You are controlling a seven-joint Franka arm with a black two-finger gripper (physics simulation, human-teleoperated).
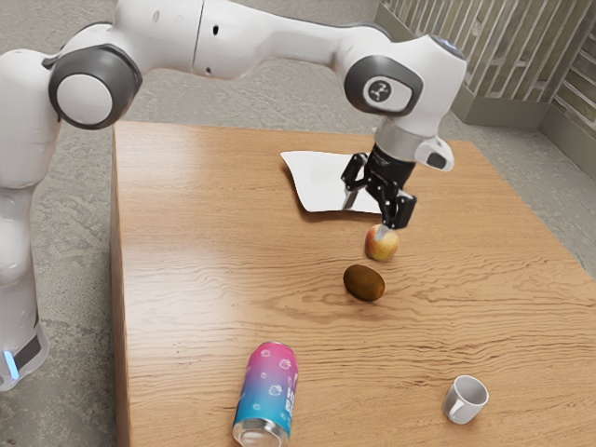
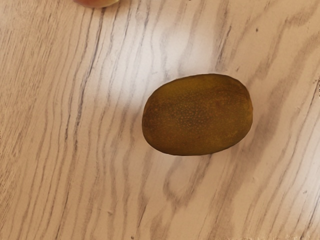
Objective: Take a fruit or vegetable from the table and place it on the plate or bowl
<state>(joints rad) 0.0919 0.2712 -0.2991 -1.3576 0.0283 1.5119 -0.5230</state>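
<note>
A small red-yellow apple [image 1: 382, 243] lies on the wooden table, with a brown kiwi [image 1: 363, 282] just in front of it. My black gripper [image 1: 377, 213] hangs open right above the apple, its fingers spread and nothing held between them. Behind it lies the flat white plate [image 1: 321, 177], partly hidden by my hand. In the wrist view the kiwi [image 2: 196, 115] lies on bare wood, and a sliver of the apple [image 2: 96, 2] shows at the picture's edge.
A pink and blue can [image 1: 267, 392] lies on its side near the table's front edge. A white mug [image 1: 464, 399] stands at the front toward the exterior view's right. A slatted wall [image 1: 494, 47] rises behind the table.
</note>
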